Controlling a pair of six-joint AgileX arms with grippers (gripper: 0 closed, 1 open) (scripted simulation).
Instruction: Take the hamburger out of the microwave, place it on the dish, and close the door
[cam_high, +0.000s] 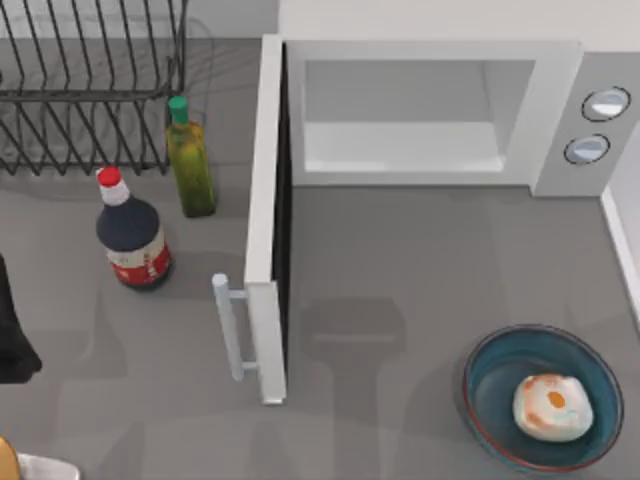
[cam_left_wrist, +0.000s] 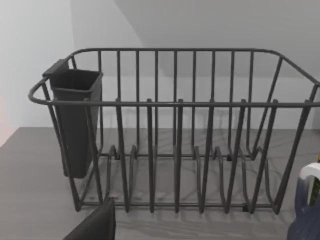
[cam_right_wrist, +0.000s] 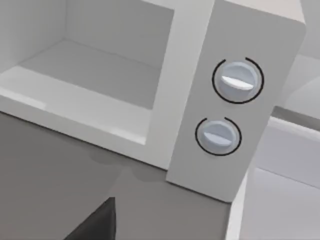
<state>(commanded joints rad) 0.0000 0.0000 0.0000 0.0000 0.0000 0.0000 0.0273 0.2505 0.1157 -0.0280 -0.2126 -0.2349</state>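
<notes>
Left tool (cam_high: 15, 345) idle; hamburger (cam_high: 552, 407) in dish (cam_high: 490, 370).

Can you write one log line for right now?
whitish-cream hamburger: in blue-teal dish | white microwave: cavity bare | white door: open | next: close door

The top view looks down at a slant on the table (cam_high: 400, 250), taking in the microwave (cam_high: 440, 110) at the far edge, its open door (cam_high: 268, 220) and the dish (cam_high: 543, 398) at the near right. The left wrist view faces level ahead of its gripper at the wire rack (cam_left_wrist: 175, 130), which the top view shows at its far left. The right wrist view looks down, close ahead of its gripper, at the microwave's knobs (cam_right_wrist: 236, 81), shared with the top view.
</notes>
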